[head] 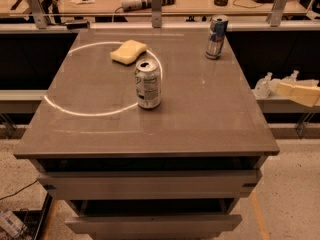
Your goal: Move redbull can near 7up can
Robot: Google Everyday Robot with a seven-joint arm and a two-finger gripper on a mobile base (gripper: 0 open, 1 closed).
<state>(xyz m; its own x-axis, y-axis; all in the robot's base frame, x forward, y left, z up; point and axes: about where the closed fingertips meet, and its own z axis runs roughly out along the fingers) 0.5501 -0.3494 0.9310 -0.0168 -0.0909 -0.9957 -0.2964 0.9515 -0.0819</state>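
The redbull can [216,36], slim and blue-and-silver, stands upright near the far right edge of the grey table [200,114]. The 7up can [148,83], wider and pale silvery-green with a white print panel, stands upright near the table's middle, well apart from the redbull can. My gripper [298,92] shows as a pale yellowish shape at the right edge of the view. It is off the table's right side, away from both cans and holding nothing that I can see.
A yellow sponge [128,51] lies behind the 7up can inside a thin white ring on the tabletop. Two small white bottles [263,85] stand on a low shelf to the right. A cluttered bench [150,1] runs behind the table.
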